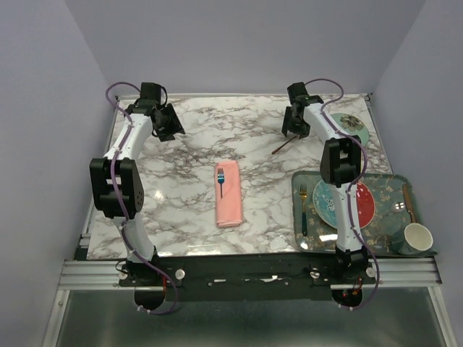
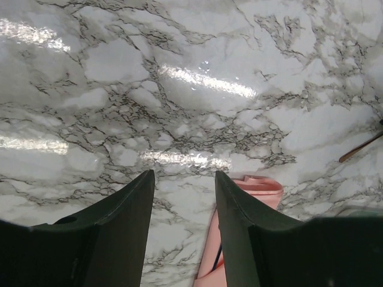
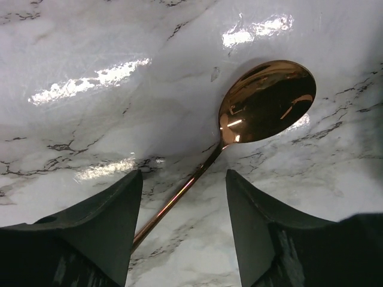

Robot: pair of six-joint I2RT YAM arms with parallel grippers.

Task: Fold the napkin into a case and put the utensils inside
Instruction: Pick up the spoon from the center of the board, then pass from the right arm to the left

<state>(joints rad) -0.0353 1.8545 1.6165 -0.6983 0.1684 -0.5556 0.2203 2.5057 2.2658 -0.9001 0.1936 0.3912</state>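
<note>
The napkin lies folded as a narrow pink case (image 1: 231,196) in the middle of the table, seen again as the case (image 2: 263,186) in the left wrist view. A dark blue fork (image 1: 220,179) lies on its upper part; whether it is tucked in I cannot tell. The copper spoon (image 3: 266,101) lies flat on the marble at the back right, spoon (image 1: 282,147). My right gripper (image 3: 184,176) hangs low over it, open, with the thin handle running between the fingers untouched. My left gripper (image 2: 184,176) is open and empty above bare marble at the back left, left gripper (image 1: 170,123).
A patterned tray (image 1: 383,181) at the right front holds a plate (image 1: 363,204), a gold fork with teal handle (image 1: 304,206), a brown utensil (image 1: 409,203) and a cup (image 1: 417,237). A teal plate (image 1: 354,129) sits at the back right, close to the right arm.
</note>
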